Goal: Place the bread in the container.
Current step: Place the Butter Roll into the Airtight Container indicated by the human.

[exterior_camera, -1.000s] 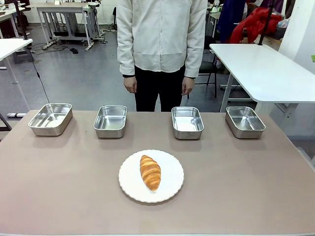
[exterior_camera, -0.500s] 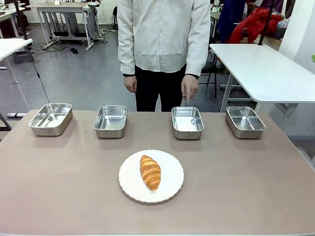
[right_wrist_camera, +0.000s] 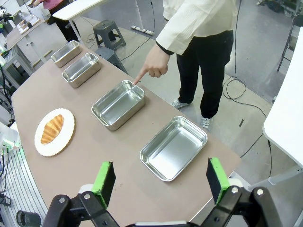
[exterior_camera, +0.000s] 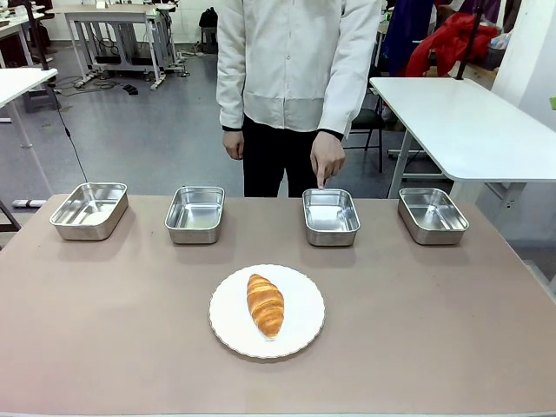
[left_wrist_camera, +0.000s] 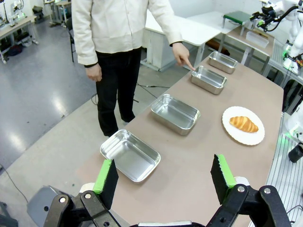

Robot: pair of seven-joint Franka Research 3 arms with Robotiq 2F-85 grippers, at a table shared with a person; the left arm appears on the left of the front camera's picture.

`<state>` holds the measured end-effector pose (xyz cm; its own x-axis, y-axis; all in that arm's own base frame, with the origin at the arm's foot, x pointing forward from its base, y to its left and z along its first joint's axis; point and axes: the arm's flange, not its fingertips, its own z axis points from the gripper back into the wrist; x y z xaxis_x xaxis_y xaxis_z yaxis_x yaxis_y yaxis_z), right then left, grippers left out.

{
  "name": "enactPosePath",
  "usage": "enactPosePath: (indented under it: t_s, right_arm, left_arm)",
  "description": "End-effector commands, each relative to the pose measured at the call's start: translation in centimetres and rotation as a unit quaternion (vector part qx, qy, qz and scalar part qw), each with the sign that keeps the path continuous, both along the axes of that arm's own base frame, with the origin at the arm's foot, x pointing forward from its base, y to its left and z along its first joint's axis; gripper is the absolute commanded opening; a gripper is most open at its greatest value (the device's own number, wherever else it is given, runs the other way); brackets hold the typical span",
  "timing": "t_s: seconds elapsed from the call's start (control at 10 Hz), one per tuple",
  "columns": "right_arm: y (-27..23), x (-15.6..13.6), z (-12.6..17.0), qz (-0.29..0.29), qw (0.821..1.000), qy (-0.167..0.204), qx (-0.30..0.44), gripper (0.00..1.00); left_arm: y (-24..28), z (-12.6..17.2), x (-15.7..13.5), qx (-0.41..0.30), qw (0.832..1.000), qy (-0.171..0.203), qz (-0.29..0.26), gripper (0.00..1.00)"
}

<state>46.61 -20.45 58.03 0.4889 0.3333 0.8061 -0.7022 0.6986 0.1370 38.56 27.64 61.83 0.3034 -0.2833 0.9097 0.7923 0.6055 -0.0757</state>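
The bread point(exterior_camera: 265, 305) lay on a plate point(exterior_camera: 304, 335) near the front edge of the bench point(exterior_camera: 452, 330), long axis running front to back; beyond it, a finger point(exterior_camera: 321, 181) marked 1 pan point(exterior_camera: 331, 216). The left hand point(left_wrist_camera: 164, 176) and right hand point(right_wrist_camera: 160, 181) gaped empty, well off.

Bright, even overhead light, soft shadows, glare in the container point(exterior_camera: 331, 217), wrist views bent at edges.

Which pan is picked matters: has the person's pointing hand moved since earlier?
Yes: the hand came down toward the table, finger now at the far rim of the third container.
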Motion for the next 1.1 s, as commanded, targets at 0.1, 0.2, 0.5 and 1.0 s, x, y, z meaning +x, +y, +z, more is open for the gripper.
enactPosePath:
  t_s: [0.1, 0.2, 0.5, 1.0]
  right_arm:
    - [0.17, 0.01, 0.15, 0.005, 1.0, -0.004, 0.002, 1.0]
    - [0.17, 0.01, 0.15, 0.005, 1.0, -0.004, 0.002, 1.0]
    - [0.17, 0.01, 0.15, 0.005, 1.0, -0.004, 0.002, 1.0]
    - [0.0, 0.0, 0.0, 0.0, 1.0, 0.0, 0.0, 1.0]
  left_arm:
    - [0.03, 0.08, -0.13, -0.002, 1.0, -0.008, -0.006, 1.0]
    - [0.03, 0.08, -0.13, -0.002, 1.0, -0.008, -0.006, 1.0]
    - [0.03, 0.08, -0.13, -0.002, 1.0, -0.008, -0.006, 1.0]
    - [0.03, 0.08, -0.13, -0.002, 1.0, -0.008, -0.006, 1.0]
